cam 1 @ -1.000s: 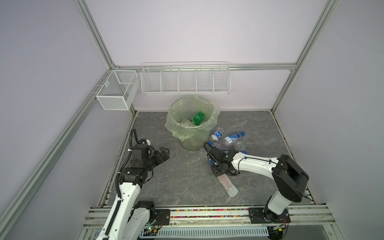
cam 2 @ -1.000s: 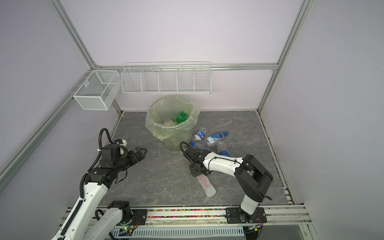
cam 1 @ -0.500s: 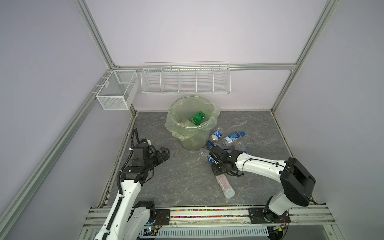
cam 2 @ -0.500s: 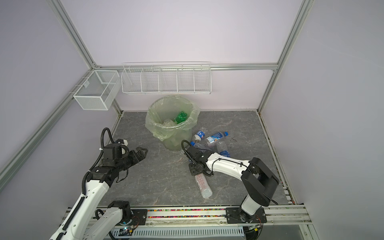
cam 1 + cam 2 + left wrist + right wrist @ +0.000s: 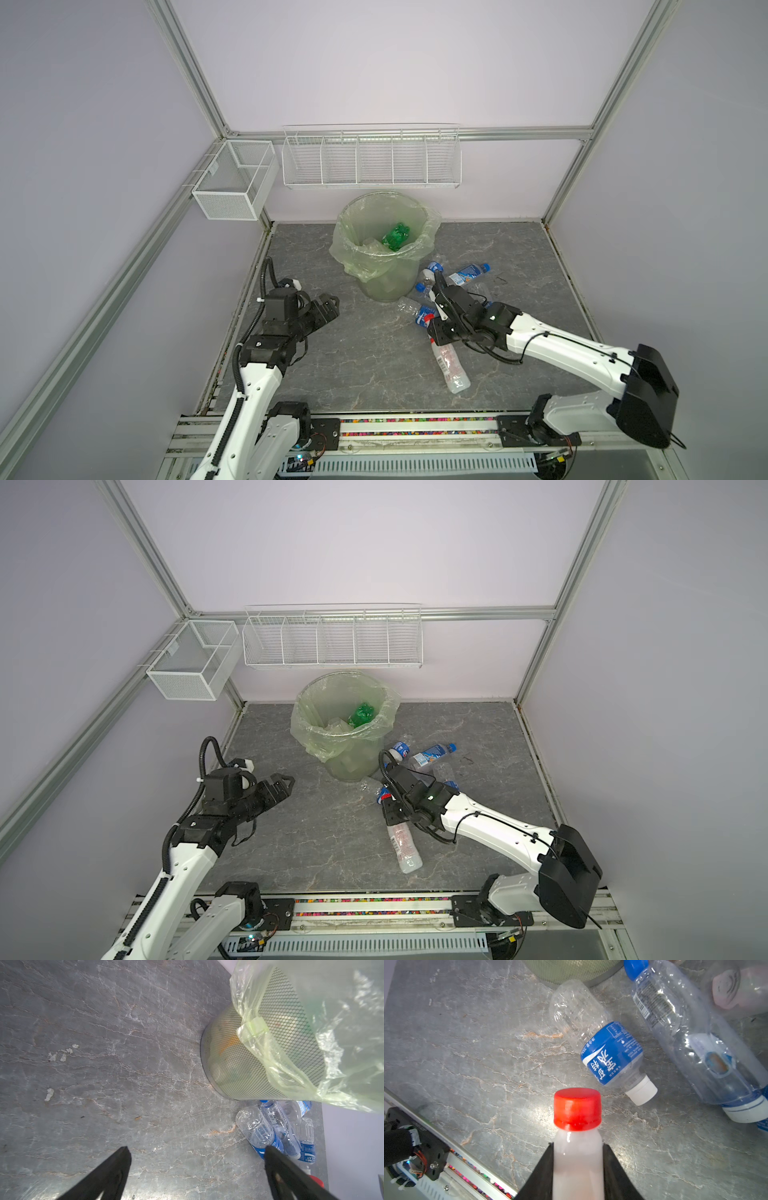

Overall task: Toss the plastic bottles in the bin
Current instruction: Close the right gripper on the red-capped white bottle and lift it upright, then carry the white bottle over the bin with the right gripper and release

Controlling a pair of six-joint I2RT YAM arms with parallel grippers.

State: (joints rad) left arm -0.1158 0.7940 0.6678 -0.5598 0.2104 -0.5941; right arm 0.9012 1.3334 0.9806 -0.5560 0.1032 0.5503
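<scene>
Your right fingers (image 5: 545,1167) pinch the red-capped bottle (image 5: 577,1126) just below its cap, where it is narrow enough to hold firmly. It hangs above the surface (image 5: 353,357) near the bin (image 5: 388,280). Your left fingers (image 5: 108,1172) stand spread and empty, well apart, leaving room.

The right end effector (image 5: 578,1146) has closed the last bit and now clamps the red-capped bottle (image 5: 577,1111) by its neck.

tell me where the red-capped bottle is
The red-capped bottle sits right of centre in both top views, in front of the bin, its neck clamped in the right gripper beside a blue-labelled bottle.
</scene>
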